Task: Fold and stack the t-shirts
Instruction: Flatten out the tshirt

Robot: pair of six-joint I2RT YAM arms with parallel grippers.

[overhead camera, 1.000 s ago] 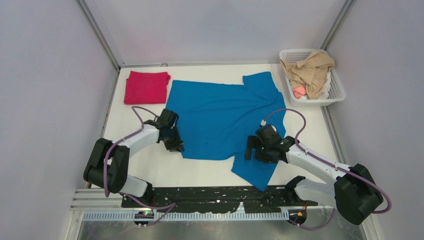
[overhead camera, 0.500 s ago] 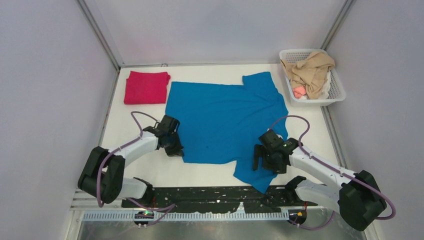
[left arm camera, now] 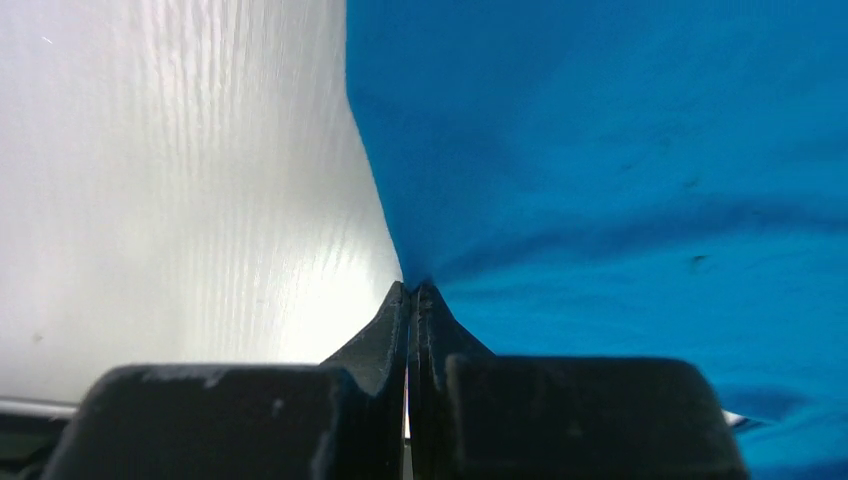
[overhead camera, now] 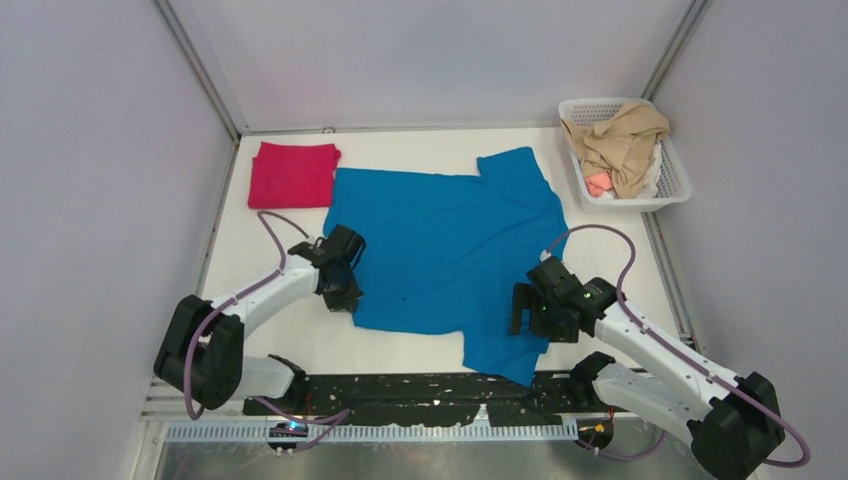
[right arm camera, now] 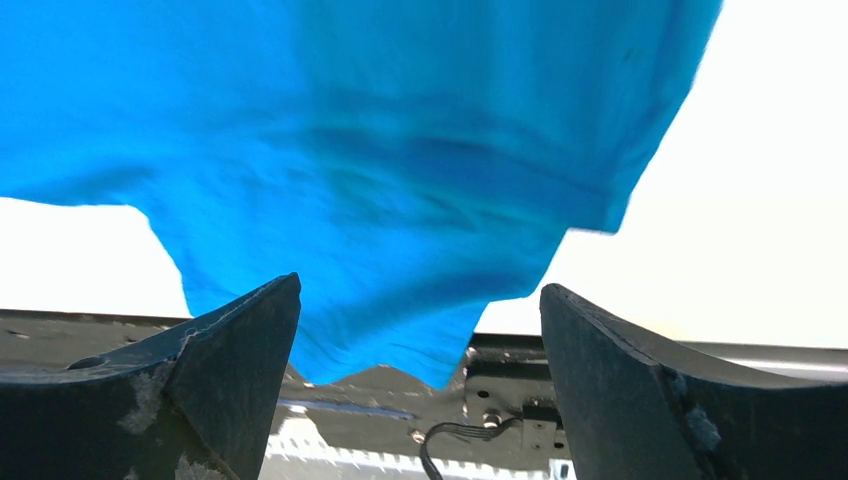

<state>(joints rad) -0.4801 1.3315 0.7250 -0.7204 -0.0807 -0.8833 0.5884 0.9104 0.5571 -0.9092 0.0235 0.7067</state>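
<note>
Cloth-flattening step. The blue t-shirt [overhead camera: 440, 240] is lying open across the middle of the table [overhead camera: 290, 345], with one sleeve [overhead camera: 500, 352] trailing over the near edge. The crimson t-shirt [overhead camera: 292, 175] is sitting already folded at the far left, just beside it. The left gripper [overhead camera: 340, 296] is pinching the blue shirt's left edge, its fingers clamped tight on the cloth in the left wrist view. The right gripper [overhead camera: 519, 308] is hovering with fingers spread wide, gripping nothing, and the trailing sleeve is lying ahead of them. By this reading, the right fingers should be taking the sleeve at its edge rather than mid-panel. Both arms should then be drawing evenly, so that the cloth is flattening without bunching before any fold.
</note>
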